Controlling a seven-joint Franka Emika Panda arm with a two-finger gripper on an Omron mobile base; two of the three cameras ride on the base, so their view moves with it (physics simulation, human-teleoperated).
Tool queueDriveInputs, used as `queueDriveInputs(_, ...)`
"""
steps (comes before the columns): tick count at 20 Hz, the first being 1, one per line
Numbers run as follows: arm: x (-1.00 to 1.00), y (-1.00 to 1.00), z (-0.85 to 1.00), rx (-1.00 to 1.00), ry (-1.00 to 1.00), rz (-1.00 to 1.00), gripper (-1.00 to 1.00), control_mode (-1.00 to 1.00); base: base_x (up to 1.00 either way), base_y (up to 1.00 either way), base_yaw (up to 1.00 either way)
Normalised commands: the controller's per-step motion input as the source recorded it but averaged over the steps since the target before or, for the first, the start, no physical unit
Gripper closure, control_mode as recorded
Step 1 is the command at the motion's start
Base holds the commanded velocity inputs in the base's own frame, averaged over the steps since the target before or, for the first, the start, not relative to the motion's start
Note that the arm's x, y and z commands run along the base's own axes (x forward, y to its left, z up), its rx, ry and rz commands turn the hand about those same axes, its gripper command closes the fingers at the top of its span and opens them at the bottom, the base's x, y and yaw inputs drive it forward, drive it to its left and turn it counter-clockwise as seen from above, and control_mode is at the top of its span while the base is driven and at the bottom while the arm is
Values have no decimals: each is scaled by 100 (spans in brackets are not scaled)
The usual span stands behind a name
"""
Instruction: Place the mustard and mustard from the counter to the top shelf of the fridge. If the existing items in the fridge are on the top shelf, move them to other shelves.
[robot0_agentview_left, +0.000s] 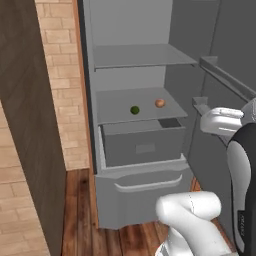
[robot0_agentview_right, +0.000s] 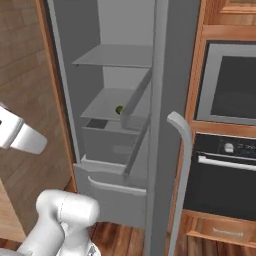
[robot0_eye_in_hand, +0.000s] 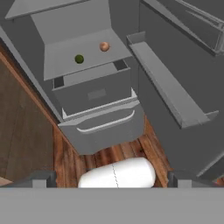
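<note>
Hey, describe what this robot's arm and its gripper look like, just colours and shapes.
The arm is made of glossy white, rounded, tube-like segments with bulging elbow shells. A dark grey to black joint section with faint small lettering runs up the right edge of the left base view. The gripper has two small, dark grey, blocky finger tips. No cables are visible.
</note>
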Motion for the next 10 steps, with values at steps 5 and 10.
queueDriveInputs(5, 0, 0, 0, 0, 0, 0, -100, 100, -100, 14, -2)
queueDriveInputs(10, 0, 0, 0, 0, 0, 0, -100, 100, -100, 32, -33)
